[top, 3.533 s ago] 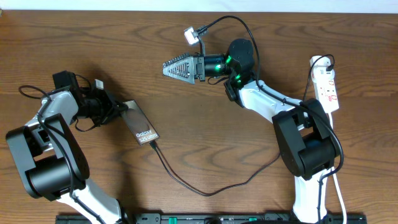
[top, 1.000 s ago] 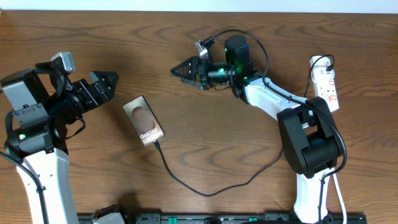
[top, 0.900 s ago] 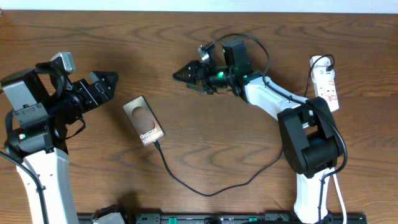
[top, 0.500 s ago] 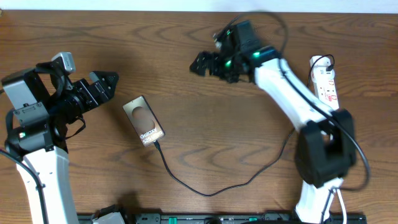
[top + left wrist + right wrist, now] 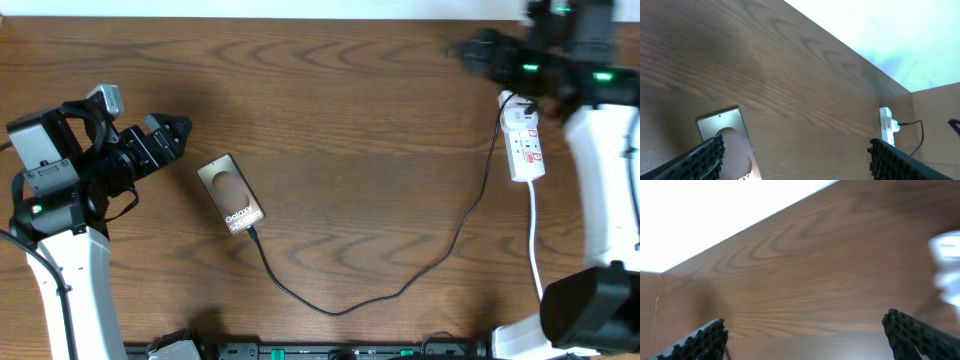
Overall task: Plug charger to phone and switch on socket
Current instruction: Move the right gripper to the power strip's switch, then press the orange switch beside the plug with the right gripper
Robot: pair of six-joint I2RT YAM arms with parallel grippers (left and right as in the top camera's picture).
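Socket (image 5: 524,145) lay at right edge of worktop (image 5: 350,120), long axis pointing away from robot. Right jaws, wide and empty, hovered blurred near its far end, nearer arm. Left jaws wide, near phone (image 5: 231,196); charger (image 5: 340,305) tip at phone.

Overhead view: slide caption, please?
Charger cable joins phone and power strip; left end effector, right end effector open.

The left arm (image 5: 70,275) is pictured upright at the left of the overhead view, its wrist bent inward and the left gripper (image 5: 170,128) held with jaws spread wide, nothing gripped between them. The right arm (image 5: 600,170) is extended along the right side toward the far edge, where the right gripper (image 5: 478,52) is blurred; its fingers (image 5: 705,337) are shown wide apart and empty.
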